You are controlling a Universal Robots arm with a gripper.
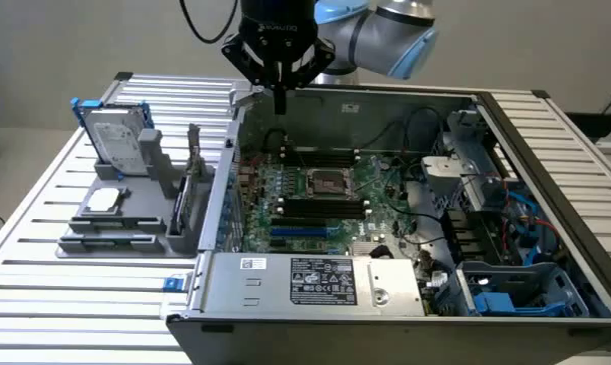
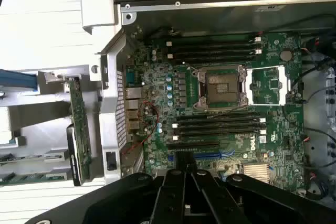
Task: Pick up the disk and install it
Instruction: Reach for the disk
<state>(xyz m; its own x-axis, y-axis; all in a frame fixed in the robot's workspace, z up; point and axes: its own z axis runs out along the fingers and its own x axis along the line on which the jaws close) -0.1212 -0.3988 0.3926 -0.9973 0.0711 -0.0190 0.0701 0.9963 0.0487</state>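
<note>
While looking across the exterior view, find the gripper (image 1: 280, 109) at 12 o'clock, hung over the far wall of the open computer case (image 1: 216, 220), fingers pinched fully together and clamped on nothing. Well apart from it, at 10 o'clock: the disk (image 1: 117, 141), standing upright in the far end of a grey fixture (image 1: 132, 228), silver face and white label outward, blue carrier round its edges. Untouched, not yet lifted.

Edges and room. Case lying on its side, lid off, whole interior open upward, metal rim all round. Fixture just beside the case's 9 o'clock wall. Bare slats of the table (image 1: 31, 304) at 7 o'clock, in front of the fixture. More bare slats at 2 o'clock, past the case.

Containers.
- **In the fixture:** the disk at the far end, a small square chip (image 1: 104, 199) lying flat near the middle, and a narrow upright card (image 1: 195, 152) on the side nearest the case.
- **In the case:** green motherboard (image 1: 295, 186) at centre, with a processor socket (image 1: 328, 181) on it and black memory slots (image 1: 320, 209) on both sides of the socket. Also a labelled metal box (image 1: 316, 281) at 6 o'clock, a blue plastic bay (image 1: 508, 296) at 5 o'clock, and a metal cage (image 1: 457, 171) with cables at 3 o'clock.

Count: one gripper, one disk, one chip, one card, one socket, two banks of slots.
</note>
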